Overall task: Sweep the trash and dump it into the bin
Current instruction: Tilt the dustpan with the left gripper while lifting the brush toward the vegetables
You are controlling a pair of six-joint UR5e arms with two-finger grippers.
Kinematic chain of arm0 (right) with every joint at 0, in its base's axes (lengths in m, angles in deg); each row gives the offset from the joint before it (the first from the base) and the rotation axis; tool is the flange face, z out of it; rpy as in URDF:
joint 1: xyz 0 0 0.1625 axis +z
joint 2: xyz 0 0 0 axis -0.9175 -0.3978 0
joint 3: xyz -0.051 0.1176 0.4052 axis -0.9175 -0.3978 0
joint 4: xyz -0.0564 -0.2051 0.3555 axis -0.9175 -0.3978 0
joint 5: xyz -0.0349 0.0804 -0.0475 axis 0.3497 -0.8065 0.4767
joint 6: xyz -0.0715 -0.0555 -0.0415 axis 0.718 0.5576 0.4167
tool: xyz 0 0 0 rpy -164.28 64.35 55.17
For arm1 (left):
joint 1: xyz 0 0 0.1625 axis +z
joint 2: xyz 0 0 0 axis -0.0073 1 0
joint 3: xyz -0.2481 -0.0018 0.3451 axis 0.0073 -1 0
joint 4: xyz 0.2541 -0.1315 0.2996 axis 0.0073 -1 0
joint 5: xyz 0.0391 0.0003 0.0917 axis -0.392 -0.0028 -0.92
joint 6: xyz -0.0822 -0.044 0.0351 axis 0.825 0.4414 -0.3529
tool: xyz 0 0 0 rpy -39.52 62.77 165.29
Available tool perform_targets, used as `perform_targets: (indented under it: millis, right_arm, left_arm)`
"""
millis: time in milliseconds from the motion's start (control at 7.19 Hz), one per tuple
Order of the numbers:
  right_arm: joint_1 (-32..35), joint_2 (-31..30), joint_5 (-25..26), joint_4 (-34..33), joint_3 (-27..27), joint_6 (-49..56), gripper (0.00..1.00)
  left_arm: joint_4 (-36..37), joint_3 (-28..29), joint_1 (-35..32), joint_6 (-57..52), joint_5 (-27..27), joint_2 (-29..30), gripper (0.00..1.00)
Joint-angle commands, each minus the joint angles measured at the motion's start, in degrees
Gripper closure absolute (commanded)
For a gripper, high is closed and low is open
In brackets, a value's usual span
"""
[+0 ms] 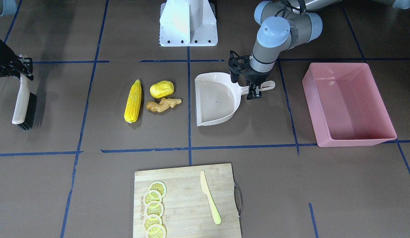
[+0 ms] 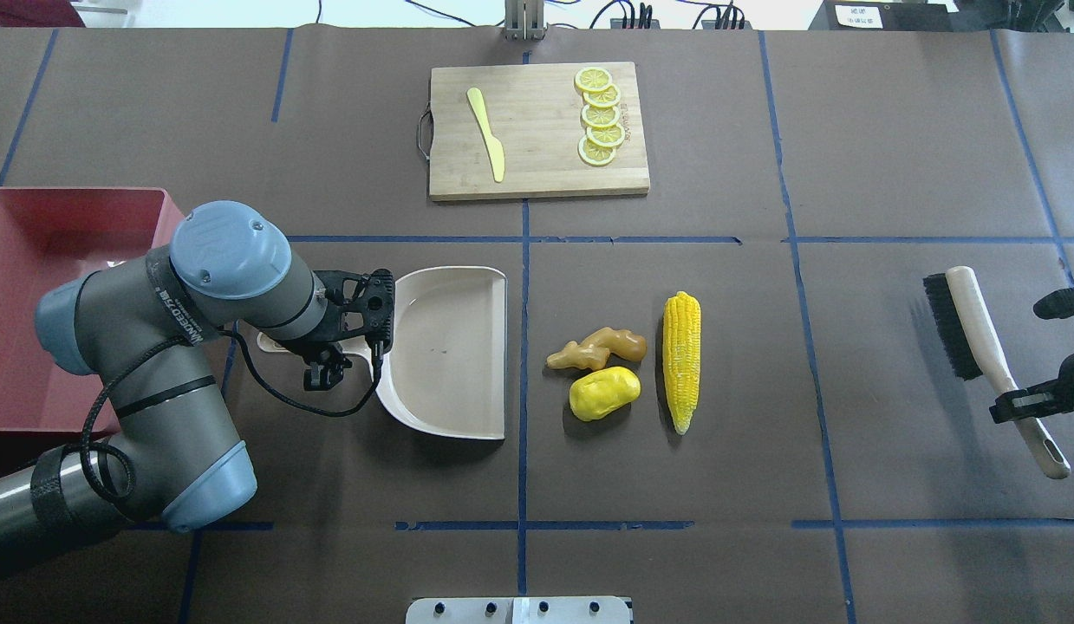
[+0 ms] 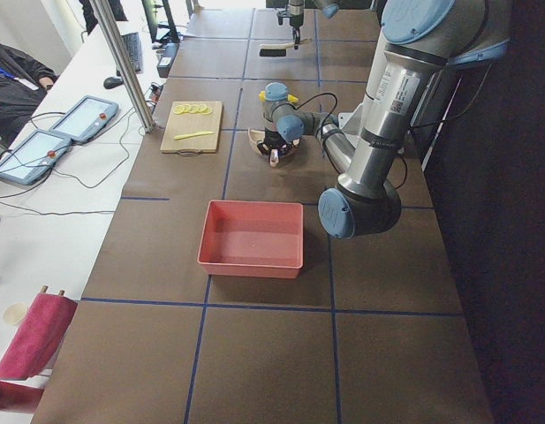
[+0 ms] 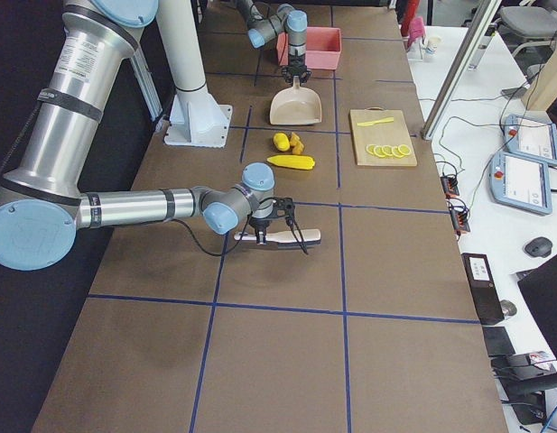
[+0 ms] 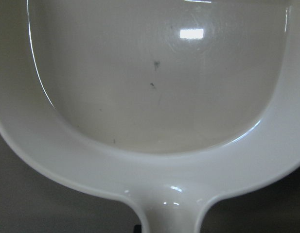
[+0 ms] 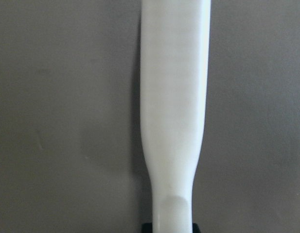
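Observation:
The trash lies mid-table: a yellow corn cob (image 1: 133,101), a smooth yellow lump (image 1: 161,89) and a tan ginger root (image 1: 163,105) touching the lump. The beige dustpan (image 1: 214,99) rests flat beside them, mouth toward them. My left gripper (image 1: 254,90) is shut on the dustpan's handle (image 5: 171,213). The pink bin (image 1: 357,140) stands beyond the dustpan, empty. My right gripper (image 2: 1035,403) is shut on the handle of a brush (image 2: 979,325) with black bristles, far on the other side of the trash. In the overhead view the corn (image 2: 682,360) lies nearest the brush.
A wooden cutting board (image 1: 188,185) with several lemon slices (image 1: 153,208) and a pale yellow knife (image 1: 209,198) sits at the table's far edge from me. The robot's white base (image 1: 188,23) stands at the near edge. Blue tape lines cross the brown table.

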Motion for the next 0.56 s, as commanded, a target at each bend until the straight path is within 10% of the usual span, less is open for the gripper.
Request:
perform_targets:
  millis: [0, 417]
  right_arm:
    - [-0.99, 0.17, -0.39, -0.31, 1.45, -0.65, 1.00]
    - [-9.68, 5.25, 1.53, -0.39, 2.78, -15.39, 1.00]
  left_arm:
    - [1.31, 0.95, 0.42, -0.19, -0.15, 1.18, 0.99]
    - [1.31, 0.95, 0.95, -0.19, -0.15, 1.18, 0.99]
